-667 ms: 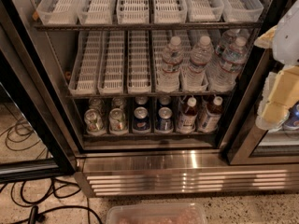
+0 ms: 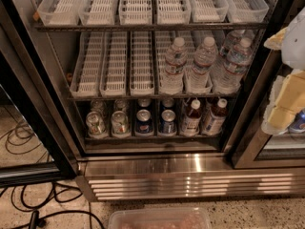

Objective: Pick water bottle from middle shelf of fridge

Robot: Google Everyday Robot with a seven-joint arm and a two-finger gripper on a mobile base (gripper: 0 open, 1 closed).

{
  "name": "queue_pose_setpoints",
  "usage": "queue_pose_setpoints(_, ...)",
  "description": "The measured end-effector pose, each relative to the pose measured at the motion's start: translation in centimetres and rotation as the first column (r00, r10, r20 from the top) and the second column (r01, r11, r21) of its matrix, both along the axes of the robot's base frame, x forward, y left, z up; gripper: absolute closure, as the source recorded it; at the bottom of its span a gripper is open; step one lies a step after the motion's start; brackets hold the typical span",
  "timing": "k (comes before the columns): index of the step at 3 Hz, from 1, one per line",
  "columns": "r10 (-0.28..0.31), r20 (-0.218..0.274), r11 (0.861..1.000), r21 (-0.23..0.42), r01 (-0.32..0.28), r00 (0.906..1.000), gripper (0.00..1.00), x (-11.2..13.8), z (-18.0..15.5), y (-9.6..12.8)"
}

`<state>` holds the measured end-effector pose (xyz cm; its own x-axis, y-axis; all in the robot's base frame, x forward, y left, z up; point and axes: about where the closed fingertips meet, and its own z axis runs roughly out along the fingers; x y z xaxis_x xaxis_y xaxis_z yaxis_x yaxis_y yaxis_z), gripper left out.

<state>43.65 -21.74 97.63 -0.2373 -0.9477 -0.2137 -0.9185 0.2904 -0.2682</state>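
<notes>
The fridge (image 2: 190, 178) stands open with three tiers. On the middle shelf (image 2: 143, 97), clear water bottles with white caps stand in the right-hand lanes: one (image 2: 175, 65), a second (image 2: 203, 63) and a third (image 2: 234, 63), with more behind. The left lane trays (image 2: 114, 63) of that shelf are empty. My gripper (image 2: 287, 87) hangs at the right edge of the camera view, in front of the right door frame, to the right of the bottles and apart from them. It holds nothing that I can see.
The top tier holds empty white trays (image 2: 136, 4). The bottom tier holds metal cans (image 2: 143, 122) and two dark drink bottles (image 2: 191, 117). A black door frame (image 2: 33, 109) runs down the left. Cables (image 2: 28, 209) lie on the floor at left. A clear plastic tub (image 2: 159, 219) sits below.
</notes>
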Motion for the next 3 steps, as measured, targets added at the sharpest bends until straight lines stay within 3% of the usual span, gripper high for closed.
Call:
queue_pose_setpoints(1, -0.088, 0.012, 0.992, 0.091, 0.086, 0.9961, 0.0, -1.3, -2.2, -0.3)
queue_pose_setpoints(2, -0.159, 0.037, 0.96, 0.238, 0.146, 0.9866, 0.0, -2.2, -5.2, 0.2)
queue_pose_setpoints(3, -0.196, 0.126, 0.927, 0.346, 0.142, 0.9724, 0.0, 0.3, -5.8, 0.8)
